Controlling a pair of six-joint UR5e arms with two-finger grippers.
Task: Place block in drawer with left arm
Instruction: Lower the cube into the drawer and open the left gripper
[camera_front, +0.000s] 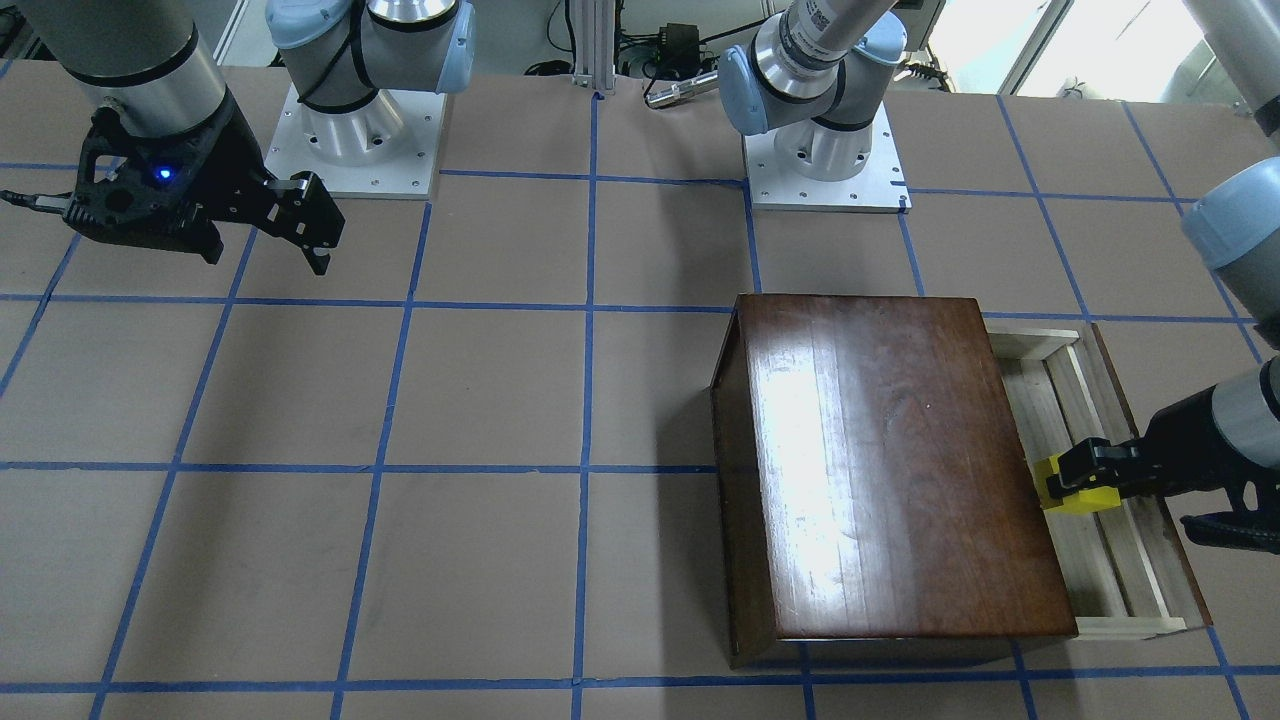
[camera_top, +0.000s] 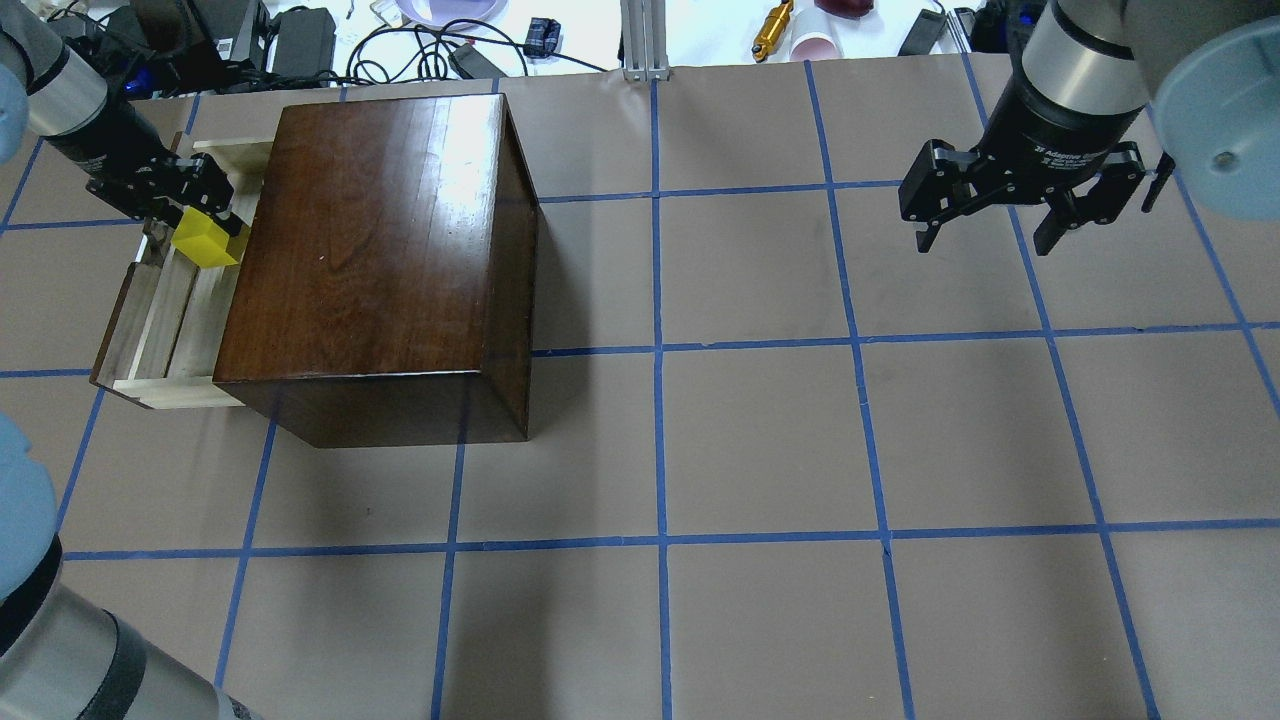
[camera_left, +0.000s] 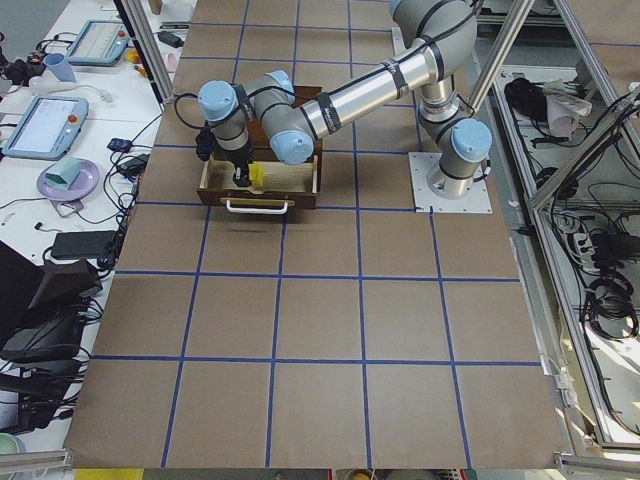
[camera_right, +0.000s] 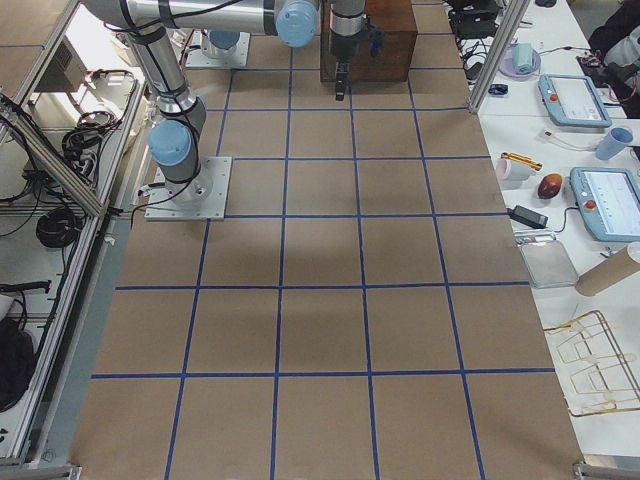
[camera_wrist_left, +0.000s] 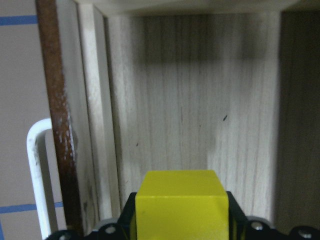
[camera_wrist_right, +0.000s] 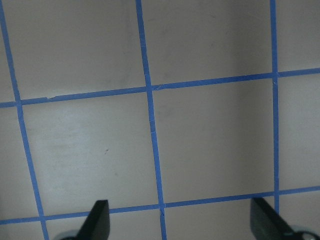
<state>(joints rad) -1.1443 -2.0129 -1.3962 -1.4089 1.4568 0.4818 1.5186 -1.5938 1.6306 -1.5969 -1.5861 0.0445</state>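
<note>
The yellow block (camera_top: 205, 243) is held in my left gripper (camera_top: 195, 215), shut on it, above the open drawer (camera_top: 165, 320) that sticks out of the dark-brown box (camera_top: 375, 250). In the front-facing view the block (camera_front: 1078, 497) hangs over the pale tray (camera_front: 1100, 560) beside the box's edge. The left wrist view shows the block (camera_wrist_left: 181, 205) between the fingers, the drawer floor (camera_wrist_left: 190, 100) below and the white pull (camera_wrist_left: 37, 170) at left. My right gripper (camera_top: 1000, 215) is open and empty, high over the table at the far right.
The box (camera_front: 880, 470) takes up the left part of the table. Brown table with blue tape grid (camera_top: 760, 440). Arm bases (camera_front: 355, 130) stand at the robot's edge. Cables and small items (camera_top: 420, 40) lie beyond the far edge.
</note>
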